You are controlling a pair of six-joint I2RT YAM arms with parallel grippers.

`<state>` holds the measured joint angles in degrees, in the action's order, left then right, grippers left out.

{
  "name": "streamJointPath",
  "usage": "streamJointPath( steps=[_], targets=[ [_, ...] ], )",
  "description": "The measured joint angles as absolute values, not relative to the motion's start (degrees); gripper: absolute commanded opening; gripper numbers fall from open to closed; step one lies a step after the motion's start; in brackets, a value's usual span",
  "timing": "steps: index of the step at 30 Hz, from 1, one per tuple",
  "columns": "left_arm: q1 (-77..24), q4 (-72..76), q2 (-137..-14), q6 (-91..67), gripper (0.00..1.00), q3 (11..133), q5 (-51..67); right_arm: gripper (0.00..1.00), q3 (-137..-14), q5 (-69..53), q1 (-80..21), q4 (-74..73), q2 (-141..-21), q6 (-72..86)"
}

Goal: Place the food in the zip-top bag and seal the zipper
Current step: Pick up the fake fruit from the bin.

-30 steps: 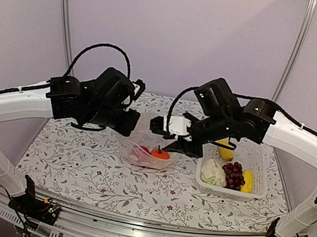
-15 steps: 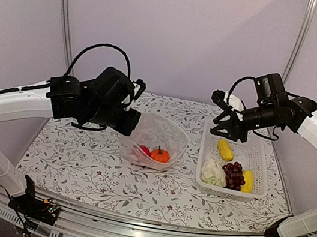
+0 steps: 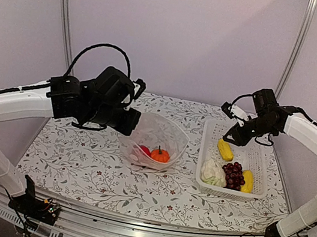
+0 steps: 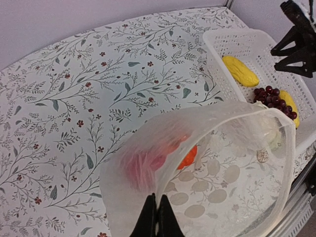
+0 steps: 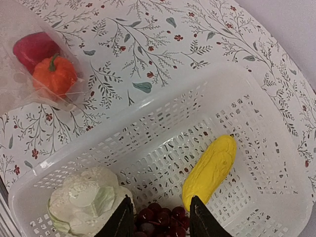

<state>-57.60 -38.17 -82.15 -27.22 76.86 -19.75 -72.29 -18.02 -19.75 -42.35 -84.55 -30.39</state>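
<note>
Pinching the left rim of the zip-top bag (image 4: 222, 163), the left gripper (image 4: 157, 217) is clamping fully closed on the plastic and lifting that edge so that the mouth is gaping wide and upward, presumably to take food dropped in from above. Item, bag: resting on the floral tablecloth (image 3: 66, 158) at mid-table, clear and crumpled; its zipper is too faint to pick out, though the gaping mouth is showing it unsealed. Item, contents: a red pepper (image 3: 144, 150) and an orange pumpkin (image 3: 160, 154) are lying side by side, touching, at the bag's bottom. Item, white slotted basket (image 3: 255, 158): sitting just right of the bag, its wall rising between the bag and the food not yet moved. Item, within the basket: a white cauliflower (image 3: 213, 172) is occupying the near left corner, a dark grape bunch (image 3: 234, 175) is pressing against it, a small yellow piece (image 3: 248, 181) is touching the grapes on their right, and a long yellow piece (image 3: 225, 149) is lying apart toward the back. Item, right gripper (image 3: 231, 138): hovering over the basket with jaws partly spread and nothing between them, fingers pointing down near the long yellow piece and the grapes, seemingly lining up a pick. Obstruction, as judged: the three near items are crowding one another, so descending fingers risk nudging a neighbour; the long yellow piece is offering the clearest approach.
</note>
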Motion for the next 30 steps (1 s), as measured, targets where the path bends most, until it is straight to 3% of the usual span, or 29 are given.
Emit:
streamJointPath(
  steps=[18,30],
  targets=[
    [-57.5,-38.0,-82.5,-27.2,0.00,76.6,-19.4,0.53,-75.7,-4.6,-17.8,-36.6,-105.1,-19.3],
    [-57.5,-38.0,-82.5,-27.2,0.00,76.2,-19.4,0.53,-78.4,-0.4,-17.1,-35.5,-111.1,-16.8]
  ],
)
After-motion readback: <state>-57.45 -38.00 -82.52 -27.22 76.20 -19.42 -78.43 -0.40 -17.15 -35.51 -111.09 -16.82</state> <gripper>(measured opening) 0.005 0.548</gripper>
